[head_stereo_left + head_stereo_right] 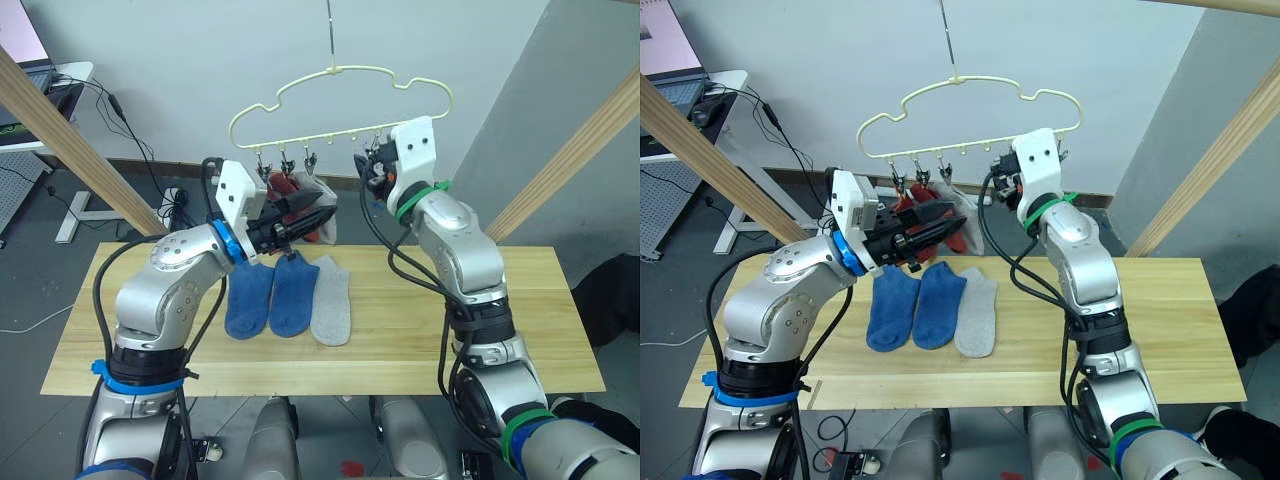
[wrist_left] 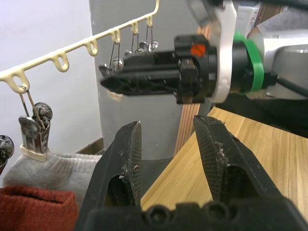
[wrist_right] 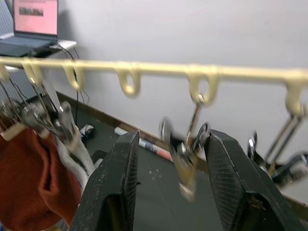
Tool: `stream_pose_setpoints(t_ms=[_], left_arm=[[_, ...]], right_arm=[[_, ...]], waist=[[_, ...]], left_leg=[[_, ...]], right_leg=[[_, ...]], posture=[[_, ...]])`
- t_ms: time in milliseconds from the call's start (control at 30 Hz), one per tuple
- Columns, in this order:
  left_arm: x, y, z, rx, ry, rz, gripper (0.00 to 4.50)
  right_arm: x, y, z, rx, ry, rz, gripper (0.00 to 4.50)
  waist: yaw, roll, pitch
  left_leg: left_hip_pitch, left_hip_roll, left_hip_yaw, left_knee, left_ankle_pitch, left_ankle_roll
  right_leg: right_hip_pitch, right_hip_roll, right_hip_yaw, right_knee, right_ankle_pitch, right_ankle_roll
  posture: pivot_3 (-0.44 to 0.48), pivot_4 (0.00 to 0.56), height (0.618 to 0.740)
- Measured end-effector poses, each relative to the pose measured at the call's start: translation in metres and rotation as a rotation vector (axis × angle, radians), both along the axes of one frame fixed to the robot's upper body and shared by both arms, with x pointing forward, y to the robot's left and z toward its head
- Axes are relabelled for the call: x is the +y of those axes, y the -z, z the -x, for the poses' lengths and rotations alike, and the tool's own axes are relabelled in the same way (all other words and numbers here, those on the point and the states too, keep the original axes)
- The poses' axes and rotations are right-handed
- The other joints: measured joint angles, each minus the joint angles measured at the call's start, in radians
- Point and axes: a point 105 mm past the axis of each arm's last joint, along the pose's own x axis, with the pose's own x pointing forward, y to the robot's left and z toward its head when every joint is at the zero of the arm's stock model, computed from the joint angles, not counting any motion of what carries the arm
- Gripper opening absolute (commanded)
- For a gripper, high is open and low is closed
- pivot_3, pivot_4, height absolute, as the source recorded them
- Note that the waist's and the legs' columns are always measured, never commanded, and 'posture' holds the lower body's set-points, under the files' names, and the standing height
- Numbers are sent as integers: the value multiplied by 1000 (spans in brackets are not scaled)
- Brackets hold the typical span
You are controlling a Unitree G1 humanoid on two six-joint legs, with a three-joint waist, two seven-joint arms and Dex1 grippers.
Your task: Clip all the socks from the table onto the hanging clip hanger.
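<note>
Three soft knit socks — two blue, one light grey — lie on the light plank table; others hang clipped on the pale-yellow wire hanger. Both left gripper and right gripper stand apart, empty. Limp, light — pinch probably at the cuff.

Grey wall, dark floor, white desk with laptop.

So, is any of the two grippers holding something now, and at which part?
Nothing is held. The left gripper is open and bare beside the hung socks. The right gripper is open around a clip of the hanger, not yet closed on it.
</note>
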Motion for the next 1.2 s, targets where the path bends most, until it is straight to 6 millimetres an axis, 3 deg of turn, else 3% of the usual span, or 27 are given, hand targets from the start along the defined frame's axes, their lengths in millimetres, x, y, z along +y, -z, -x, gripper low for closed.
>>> stream_pose_setpoints(t_ms=[700,900,967,1033,1200], left_arm=[[-5,6,1,18,1,15,1896],[-6,9,-1,4,-16,-7,1896],[-8,18,-1,-2,-32,-47,1896],[-11,32,-1,2,-54,-96,1896],[-20,70,-4,66,-124,-149,3376]], right_arm=[[9,-1,-5,4,-24,-55,2071],[8,-2,-6,6,-19,-70,553],[7,-1,-7,9,-12,-73,76],[6,-1,-8,14,-10,-78,10],[4,-4,-10,12,0,-85,0]], waist=[[1,0,0],[1,0,0],[0,0,0],[0,0,0],[1,0,0]], left_leg=[[0,0,0,0,0,0],[0,0,0,0,0,0],[0,0,0,0,0,0],[0,0,0,0,0,0],[0,0,0,0,0,0]], right_leg=[[0,0,0,0,0,0],[0,0,0,0,0,0],[0,0,0,0,0,0],[0,0,0,0,0,0],[0,0,0,1,0,0]], posture=[[-227,259,689],[-231,263,689],[-231,263,689],[-235,264,689],[-246,269,689]])
